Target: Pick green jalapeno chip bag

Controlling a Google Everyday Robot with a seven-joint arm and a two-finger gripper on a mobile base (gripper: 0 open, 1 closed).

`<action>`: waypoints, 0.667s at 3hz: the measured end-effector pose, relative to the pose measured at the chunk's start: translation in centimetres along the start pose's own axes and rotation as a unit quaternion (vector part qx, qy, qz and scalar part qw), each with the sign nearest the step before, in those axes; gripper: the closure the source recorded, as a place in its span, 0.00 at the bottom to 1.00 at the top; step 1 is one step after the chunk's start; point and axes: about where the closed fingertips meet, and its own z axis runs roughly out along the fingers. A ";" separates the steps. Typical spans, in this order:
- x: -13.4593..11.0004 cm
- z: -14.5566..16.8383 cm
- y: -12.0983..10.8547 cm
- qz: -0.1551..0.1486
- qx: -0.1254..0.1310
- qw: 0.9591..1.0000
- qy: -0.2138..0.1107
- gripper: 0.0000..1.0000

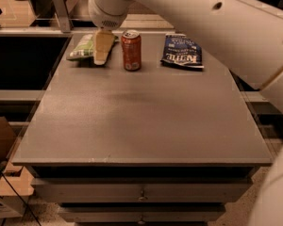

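The claw (101, 55) hangs from the arm's round white wrist over the far left part of the grey desk (141, 117), its tip well above the desk surface. Whether it is wide or narrow cannot be told from here. The green jalapeno chip bag (81, 47) lies on the desk below the claw, on its left side in the view, and the claw covers the bag's right end. The red-orange soda can (131, 50) stands upright near the claw's other side. Beyond the can, further from the claw, the dark blue chip bag (181, 51) lies flat.
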 end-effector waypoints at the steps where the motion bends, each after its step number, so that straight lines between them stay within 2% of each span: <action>1: -0.5 3.3 -1.3 -0.002 0.021 1.000 0.014 0.00; 2: -0.2 6.4 -2.0 0.010 0.025 0.999 0.027 0.00</action>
